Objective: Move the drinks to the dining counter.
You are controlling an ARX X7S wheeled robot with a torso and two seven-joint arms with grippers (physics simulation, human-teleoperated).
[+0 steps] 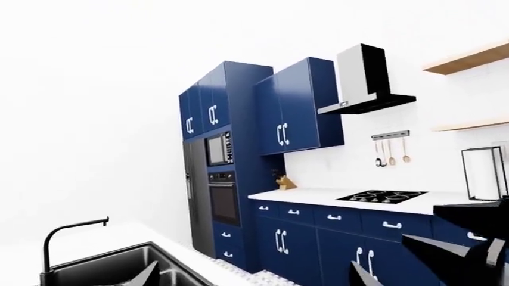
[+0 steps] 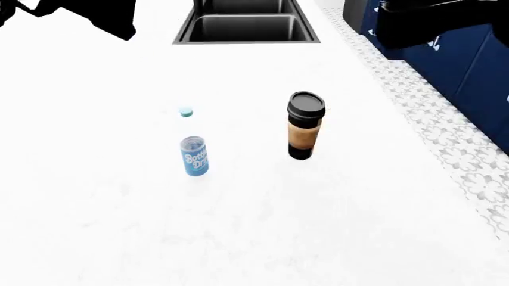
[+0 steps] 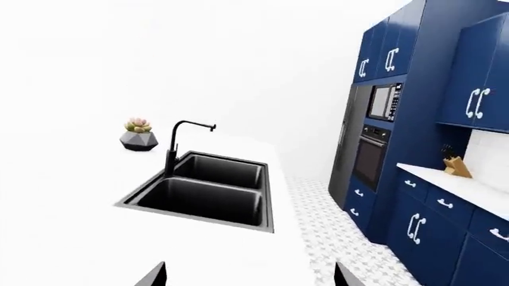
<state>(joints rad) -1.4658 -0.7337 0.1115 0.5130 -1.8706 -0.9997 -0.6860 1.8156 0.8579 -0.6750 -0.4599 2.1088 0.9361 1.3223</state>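
In the head view a small clear water bottle [image 2: 193,154] with a light-blue cap and blue label stands upright on the white dining counter [image 2: 111,232]. A brown coffee cup [image 2: 304,128] with a black lid stands upright to its right, apart from it. My left gripper [image 1: 254,277] is open and empty, raised over the counter's edge near the sink. My right gripper [image 3: 250,277] is open and empty above the counter. Neither gripper is near the drinks. My arms show as dark shapes at the head view's top corners, left [image 2: 75,15] and right [image 2: 433,24].
A dark double sink [image 2: 247,24] is set in the counter beyond the drinks, with a black faucet [image 3: 179,143] and a potted succulent [image 3: 139,134] to its left. Blue cabinets [image 1: 286,113], ovens, a cooktop [image 1: 382,196] and a patterned floor strip [image 2: 430,119] lie right of the counter.
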